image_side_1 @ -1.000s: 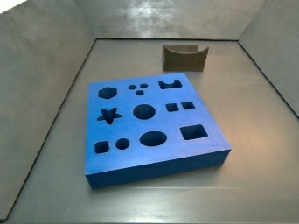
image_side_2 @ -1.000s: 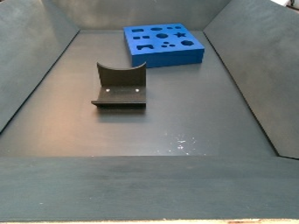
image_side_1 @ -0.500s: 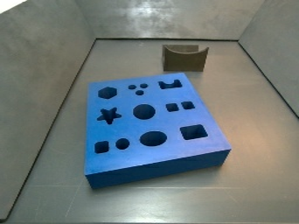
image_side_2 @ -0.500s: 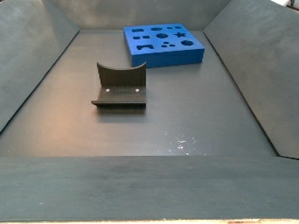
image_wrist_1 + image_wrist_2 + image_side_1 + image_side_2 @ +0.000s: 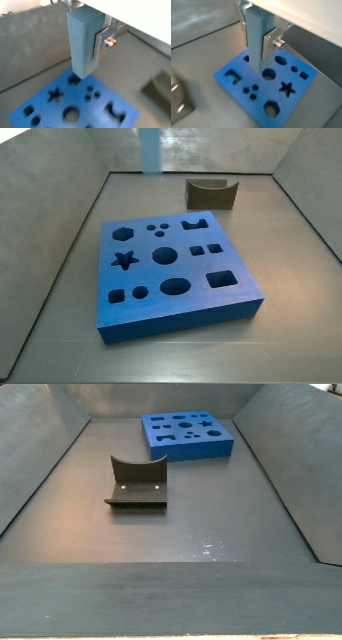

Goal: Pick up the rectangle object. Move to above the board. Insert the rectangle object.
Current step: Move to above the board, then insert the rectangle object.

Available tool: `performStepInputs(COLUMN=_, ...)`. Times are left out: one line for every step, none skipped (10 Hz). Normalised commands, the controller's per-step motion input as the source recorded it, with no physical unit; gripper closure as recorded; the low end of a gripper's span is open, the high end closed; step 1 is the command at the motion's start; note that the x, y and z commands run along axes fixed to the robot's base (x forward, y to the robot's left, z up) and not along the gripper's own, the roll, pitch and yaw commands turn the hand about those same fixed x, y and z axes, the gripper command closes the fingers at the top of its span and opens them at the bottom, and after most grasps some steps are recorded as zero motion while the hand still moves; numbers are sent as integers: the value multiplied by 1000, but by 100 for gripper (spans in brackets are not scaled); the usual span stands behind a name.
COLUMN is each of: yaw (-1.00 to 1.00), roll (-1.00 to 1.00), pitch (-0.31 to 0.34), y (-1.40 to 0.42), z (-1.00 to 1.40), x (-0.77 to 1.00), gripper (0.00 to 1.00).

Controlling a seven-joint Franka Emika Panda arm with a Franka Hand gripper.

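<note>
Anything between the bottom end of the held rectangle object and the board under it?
Nothing: both wrist views show open air between the rectangle object in the gripper and the board below it.

Light was even and soft, casting faint shadows. The grey floor [image 5: 187,534] showed small specular flecks in a side view. Both wrist views were softly blurred, the claw [image 5: 93,42] gripping the rectangle object [image 5: 83,42] and the board [image 5: 264,85] behind slightly smeared.
</note>
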Motion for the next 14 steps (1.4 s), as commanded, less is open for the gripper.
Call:
performStepInputs(yaw=-1000, roll=-46, pitch=174, y=-326, z=-203, x=320, gripper=100)
performStepInputs(yaw=-1000, roll=-69, pitch=194, y=-198, z=-119, x=200, gripper=100)
performStepInputs(yaw=-412, roll=-65, pitch=149, y=-81, z=-18, x=65, gripper=100)
performStepInputs(yaw=0, roll=26, pitch=-6, y=0, z=0, x=0, gripper=100)
performStepInputs(yaw=0, roll=0, pitch=0, y=-54, z=-23, x=0, gripper=100)
performStepInputs(yaw=-306, roll=-340, pitch=-489, y=51, z=-31, x=-423, gripper=100)
performStepInputs(yaw=-1000, roll=0, pitch=-243, y=0, z=-389, x=0, gripper=100)
performStepInputs(yaw=-1000, roll=9, pitch=-51, y=0, z=-506, x=0, gripper=100)
performStepInputs(yaw=-1000, roll=0, pitch=-46, y=0, z=-517, x=0, gripper=100)
performStepInputs(yaw=-1000, roll=0, pitch=-26, y=0, z=-537, x=0, gripper=100)
performStepInputs(yaw=-1000, roll=0, pitch=-14, y=0, z=-546, x=0, gripper=100)
performStepInputs(yaw=-1000, roll=0, pitch=-14, y=0, z=-543, x=0, gripper=100)
performStepInputs(yaw=-726, roll=-137, pitch=-23, y=-126, z=0, x=0, gripper=100)
performStepInputs(yaw=0, roll=-17, pitch=0, y=0, z=0, x=0, gripper=100)
